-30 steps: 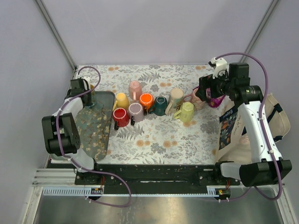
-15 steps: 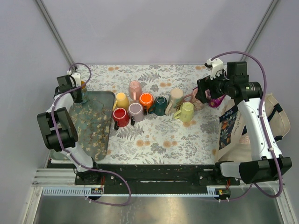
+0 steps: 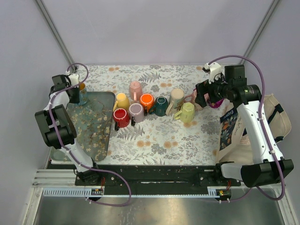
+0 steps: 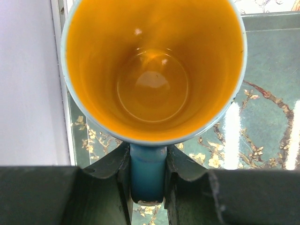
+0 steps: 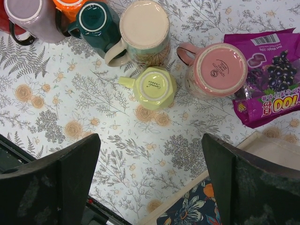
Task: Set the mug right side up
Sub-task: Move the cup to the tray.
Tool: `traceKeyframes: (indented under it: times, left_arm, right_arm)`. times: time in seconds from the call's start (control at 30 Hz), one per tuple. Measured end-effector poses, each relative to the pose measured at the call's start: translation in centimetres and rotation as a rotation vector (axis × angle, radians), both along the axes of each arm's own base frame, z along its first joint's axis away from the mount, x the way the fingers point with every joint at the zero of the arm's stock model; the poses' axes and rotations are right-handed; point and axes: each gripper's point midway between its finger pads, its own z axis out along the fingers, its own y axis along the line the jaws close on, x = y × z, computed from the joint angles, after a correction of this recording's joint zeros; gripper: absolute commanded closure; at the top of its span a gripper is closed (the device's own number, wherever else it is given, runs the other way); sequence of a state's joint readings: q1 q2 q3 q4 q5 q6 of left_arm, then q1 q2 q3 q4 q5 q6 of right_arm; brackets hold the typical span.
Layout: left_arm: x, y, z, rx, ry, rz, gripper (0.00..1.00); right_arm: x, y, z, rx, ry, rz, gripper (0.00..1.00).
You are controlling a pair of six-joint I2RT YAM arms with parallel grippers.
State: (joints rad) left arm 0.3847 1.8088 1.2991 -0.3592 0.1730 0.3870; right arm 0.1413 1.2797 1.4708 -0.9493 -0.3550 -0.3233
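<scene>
- Left gripper (image 4: pixel 147 190): jaws pinched on the blue handle (image 4: pixel 148 161) of the mug (image 4: pixel 152 84), one finger on each side, no gap visible.
- The mug sits directly ahead of the jaws, with the handle pointing back into them and the body just beyond the fingertips.
- Its long axis runs along the left wrist camera's line of sight. The mouth faces the camera and we see straight down onto the orange floor, so we judge it right side up, or very close to it.
- Below it is the dark floral tray (image 4: pixel 262 93). From above, the mug (image 3: pixel 82 92) is over the tray's far-left corner.
- We can't tell whether the base is touching the tray, because the mug body hides it.
- What the next move turns on: the handle points toward the left wall, so any retreat goes that way, and it's tight there.
- Right gripper (image 5: pixel 150 140): jaws spread wide and empty, hovering above the tablecloth (image 5: pixel 117 140).
- Beyond it, the yellow-green mug (image 5: pixel 153 87) and pink mug (image 5: pixel 220 70) are both bottom-up.
- The right arm is well apart from our mug, so this is the left arm's job.
</scene>
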Motion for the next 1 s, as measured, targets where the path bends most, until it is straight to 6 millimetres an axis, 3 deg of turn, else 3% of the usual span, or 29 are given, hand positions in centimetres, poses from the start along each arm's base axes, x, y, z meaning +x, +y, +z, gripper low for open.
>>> traceKeyframes:
  times: [0.43,0.67,0.9,1.0]
  left_arm:
    - [-0.6,2.1,0.0,0.043,0.002,0.011,0.99]
    - [-0.9,2.9,-0.1,0.068,0.012,-0.005,0.66]
    - [-1.5,3.7,-0.6,0.097,0.052,-0.008,0.61]
    - [-1.4,4.1,-0.6,0.12,0.052,-0.012,0.53]
  right_arm:
    - [-0.7,0.1,-0.6,-0.01,0.007,0.007,0.01]
    - [-0.7,0.1,-0.6,-0.02,0.004,0.004,0.01]
    - [-1.1,0.0,-0.9,-0.022,0.009,0.005,0.01]
    - [-1.4,0.0,-1.2,-0.024,0.014,0.004,0.01]
